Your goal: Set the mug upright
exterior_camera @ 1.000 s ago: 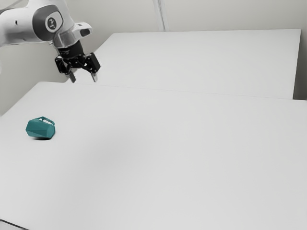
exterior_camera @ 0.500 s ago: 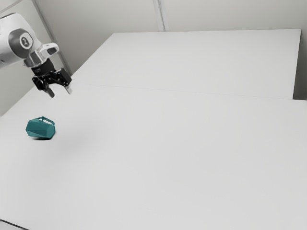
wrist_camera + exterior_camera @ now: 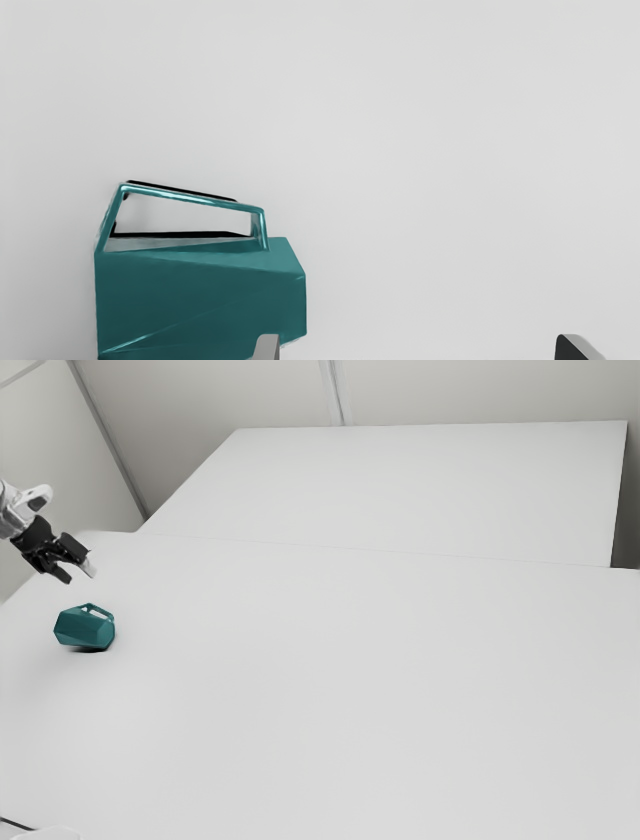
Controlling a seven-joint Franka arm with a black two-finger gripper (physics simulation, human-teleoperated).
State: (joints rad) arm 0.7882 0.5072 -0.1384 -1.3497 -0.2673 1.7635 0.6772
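Lower and farther toward the exterior view's left than in the earlier frames, the gripper (image 3: 79,574) had moved closer to the mug (image 3: 85,628), which had kept its place. The mug lay on its side on the table (image 3: 350,690), near the table's edge at the exterior view's left, its handle (image 3: 192,195) raised from the body. The jaws stood wide apart, holding nothing; one finger (image 3: 268,347) overlapped one end of the mug in the wrist view, so that the body was not centred between them. The step in hand was judged to be the approach. Good practice called for a sideways correction while the gripper was clear, bringing the body midway between the fingers, followed by a slow, straight descent; a finger lowered off-centre could have struck the mug or rolled it. A firm closure on the body, rather than on the thin handle, seemed the steadier choice for turning. Which end was the mouth could not be told, and needed settling before the turn.
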